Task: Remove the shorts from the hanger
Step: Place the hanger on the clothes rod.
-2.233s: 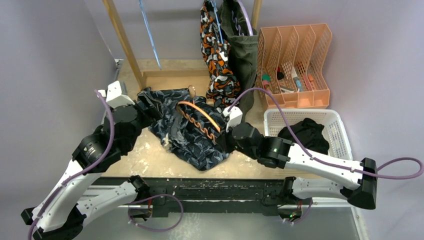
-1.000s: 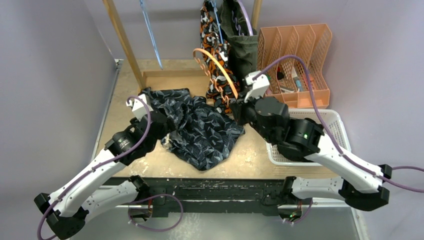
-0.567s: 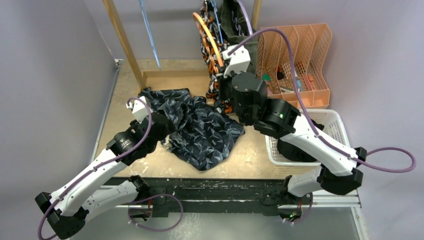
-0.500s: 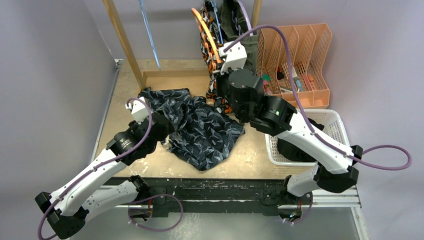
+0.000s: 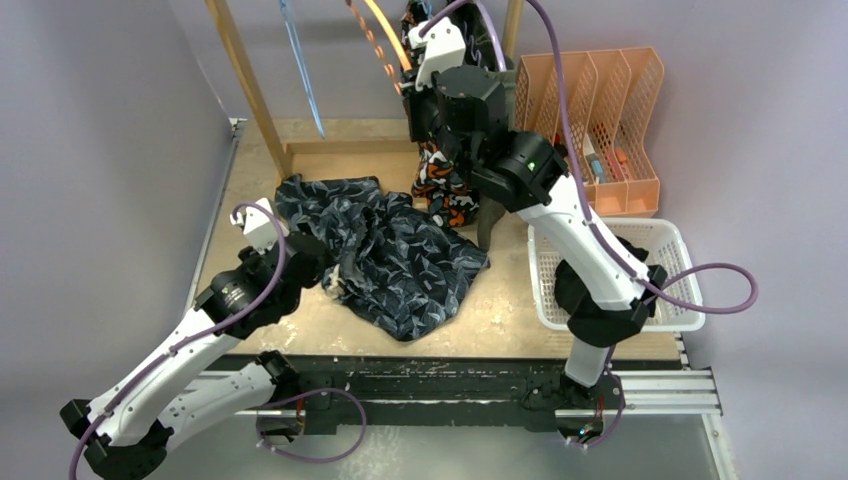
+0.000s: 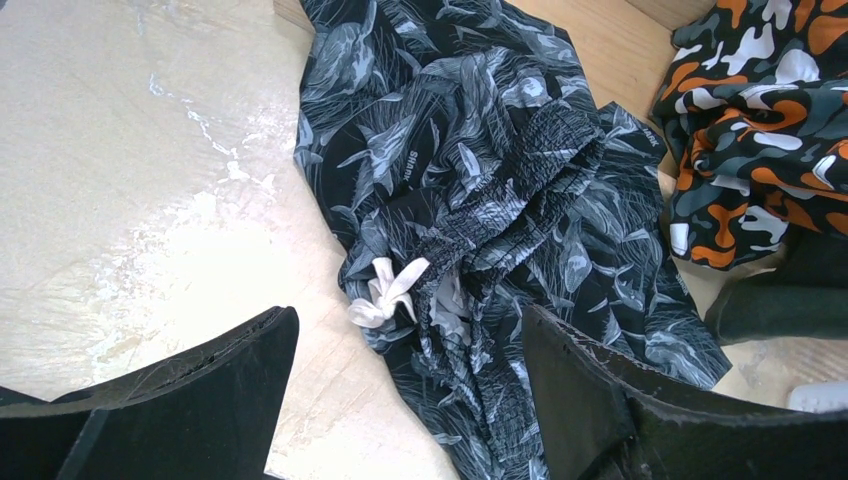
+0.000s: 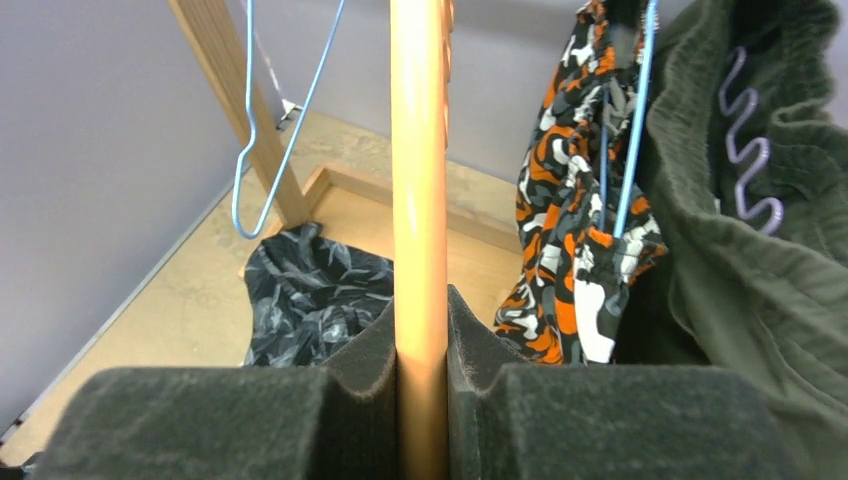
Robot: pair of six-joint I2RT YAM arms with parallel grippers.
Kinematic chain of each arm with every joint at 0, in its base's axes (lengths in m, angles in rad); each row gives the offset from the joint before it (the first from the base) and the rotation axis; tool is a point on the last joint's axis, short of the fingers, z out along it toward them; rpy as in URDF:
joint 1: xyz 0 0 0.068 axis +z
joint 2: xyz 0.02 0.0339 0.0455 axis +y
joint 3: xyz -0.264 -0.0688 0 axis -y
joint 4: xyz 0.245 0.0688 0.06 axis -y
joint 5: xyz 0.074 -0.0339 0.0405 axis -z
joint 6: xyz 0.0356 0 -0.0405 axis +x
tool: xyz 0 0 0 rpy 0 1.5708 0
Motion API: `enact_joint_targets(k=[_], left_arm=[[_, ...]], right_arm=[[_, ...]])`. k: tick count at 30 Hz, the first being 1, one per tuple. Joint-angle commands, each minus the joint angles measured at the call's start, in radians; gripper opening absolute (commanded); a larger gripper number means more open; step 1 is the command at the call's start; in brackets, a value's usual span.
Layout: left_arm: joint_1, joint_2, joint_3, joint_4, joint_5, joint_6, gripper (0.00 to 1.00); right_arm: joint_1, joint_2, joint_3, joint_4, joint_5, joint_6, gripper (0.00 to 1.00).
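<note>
The dark wavy-patterned shorts (image 5: 390,255) lie crumpled on the table, off any hanger; they also show in the left wrist view (image 6: 480,200). My left gripper (image 5: 315,262) is open and empty, well above their near-left edge and white drawstring (image 6: 385,295). My right gripper (image 5: 415,85) is shut on a bare orange hanger (image 7: 418,180), raised high at the rack. The orange-black-white shorts (image 7: 570,260) and the olive green shorts (image 7: 760,230) hang right of it. The black shorts (image 5: 640,258) lie in the basket, partly hidden by my right arm.
An empty blue wire hanger (image 5: 300,70) hangs at the back left beside the wooden rack post (image 5: 245,80). An orange file organizer (image 5: 590,130) stands at the back right. A white basket (image 5: 680,270) sits at the right, with my right arm over it.
My right gripper has lifted the orange hanger out of the patterned shorts and carried it up and back to the rack. The shorts stayed on the table. My left arm moved down.
</note>
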Motion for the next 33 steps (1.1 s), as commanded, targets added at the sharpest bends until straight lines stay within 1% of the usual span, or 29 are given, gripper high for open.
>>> enact_joint_targets(k=[1,9,14,24,30,33], left_arm=[[0.006,-0.009,0.038,-0.001,-0.033,-0.008,0.82],[0.006,0.002,0.036,0.009,-0.002,0.002,0.82],[0.006,0.007,0.039,0.015,0.006,0.006,0.82],[0.006,0.027,0.036,0.037,0.031,0.023,0.82],[0.005,0.039,0.033,0.046,0.045,0.025,0.82],[0.005,0.041,0.033,0.049,0.046,0.027,0.82]], right_arm=[[-0.044,0.007,0.097,-0.008,-0.132,0.035,0.00],[-0.080,0.019,0.068,0.065,-0.158,0.034,0.00],[-0.094,0.060,0.107,0.100,-0.093,0.028,0.00],[-0.131,0.133,0.148,0.101,-0.142,0.047,0.00],[-0.150,0.143,0.112,0.095,-0.182,0.049,0.00],[-0.160,0.170,0.145,0.084,-0.197,0.038,0.00]])
